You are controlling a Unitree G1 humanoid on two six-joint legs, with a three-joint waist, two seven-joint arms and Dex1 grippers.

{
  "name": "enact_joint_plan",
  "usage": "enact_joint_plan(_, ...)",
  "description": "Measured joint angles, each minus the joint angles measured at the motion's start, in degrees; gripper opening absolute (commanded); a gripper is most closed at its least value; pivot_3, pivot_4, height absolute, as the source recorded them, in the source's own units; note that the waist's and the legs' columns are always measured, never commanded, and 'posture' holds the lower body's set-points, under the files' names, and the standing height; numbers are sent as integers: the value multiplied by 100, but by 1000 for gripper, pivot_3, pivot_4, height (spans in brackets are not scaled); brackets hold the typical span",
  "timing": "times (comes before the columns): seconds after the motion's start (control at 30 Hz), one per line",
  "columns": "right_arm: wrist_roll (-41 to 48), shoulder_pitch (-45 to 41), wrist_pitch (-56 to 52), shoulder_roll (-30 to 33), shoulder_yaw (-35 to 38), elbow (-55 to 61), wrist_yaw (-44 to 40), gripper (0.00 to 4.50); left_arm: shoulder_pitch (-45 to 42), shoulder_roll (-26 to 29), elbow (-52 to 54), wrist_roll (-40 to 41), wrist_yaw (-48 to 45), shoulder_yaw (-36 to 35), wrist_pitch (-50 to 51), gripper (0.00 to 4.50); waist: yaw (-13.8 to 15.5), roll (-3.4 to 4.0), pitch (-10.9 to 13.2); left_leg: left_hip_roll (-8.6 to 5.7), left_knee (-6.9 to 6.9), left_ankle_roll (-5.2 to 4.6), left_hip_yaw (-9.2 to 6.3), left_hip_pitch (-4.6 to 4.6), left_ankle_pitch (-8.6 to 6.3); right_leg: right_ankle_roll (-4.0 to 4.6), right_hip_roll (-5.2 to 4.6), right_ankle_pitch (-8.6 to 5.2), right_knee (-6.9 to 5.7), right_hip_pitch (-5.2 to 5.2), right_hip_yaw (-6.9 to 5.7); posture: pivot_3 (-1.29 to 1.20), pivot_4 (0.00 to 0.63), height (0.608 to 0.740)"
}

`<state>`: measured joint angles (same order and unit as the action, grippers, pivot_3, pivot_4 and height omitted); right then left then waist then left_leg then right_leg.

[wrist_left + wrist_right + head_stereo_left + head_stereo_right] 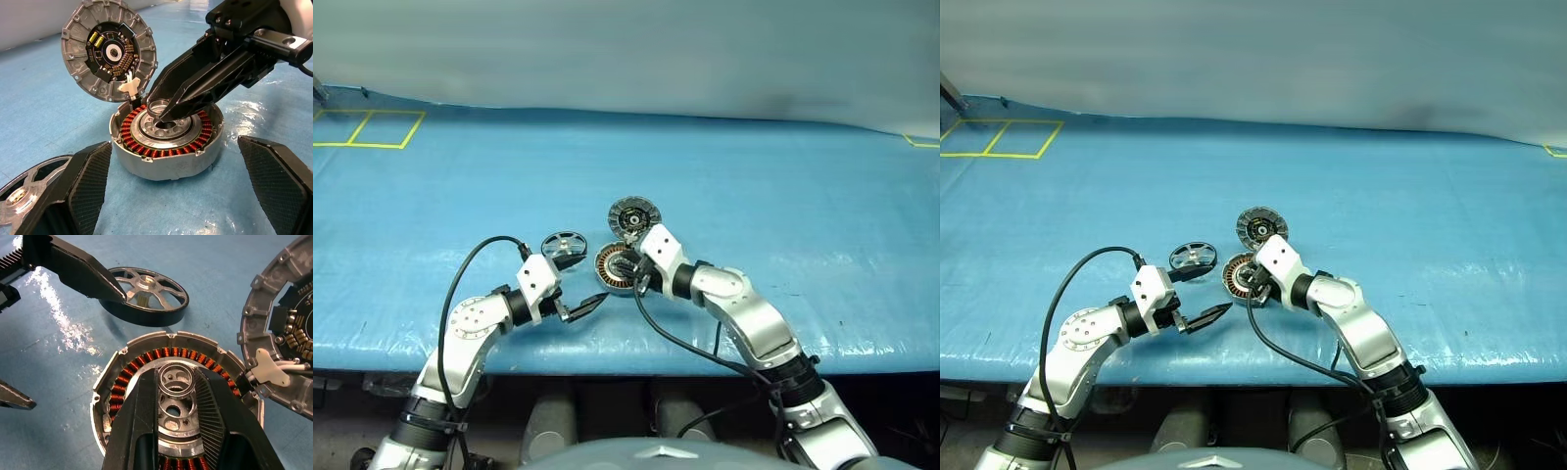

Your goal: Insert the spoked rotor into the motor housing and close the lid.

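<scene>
- On the left, the left gripper point(579, 305) hovers low over the blue table point(783, 196), arm bent, fingers spread wide and empty.
- Just beyond it lies the spoked rotor point(563, 245).
- Beside that sits the motor housing point(166, 147), with the lid point(633, 217) touching its far side.
- Angled down from the right, the right gripper point(177, 382) pinches a small metal ring point(177, 380) above the housing's centre.

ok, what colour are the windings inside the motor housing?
Copper-orange, ringed inside the silver-grey motor housing; clearest in the left wrist view.
</scene>
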<state>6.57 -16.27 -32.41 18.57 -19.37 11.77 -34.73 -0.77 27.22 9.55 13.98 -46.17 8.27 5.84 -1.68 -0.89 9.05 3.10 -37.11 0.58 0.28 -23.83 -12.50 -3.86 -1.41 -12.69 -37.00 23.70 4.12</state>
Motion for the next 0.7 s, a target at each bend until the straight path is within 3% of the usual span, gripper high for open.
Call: enact_joint_plan(0.7, -96, 76, 9, -33, 4, -68, 3, 722, -4, 0, 0, -38, 63, 0, -16, 4500, -4, 0, 0, 0, -1, 0, 0, 1, 0, 0, 0, 0, 0, -1, 0, 0, 150, 740)
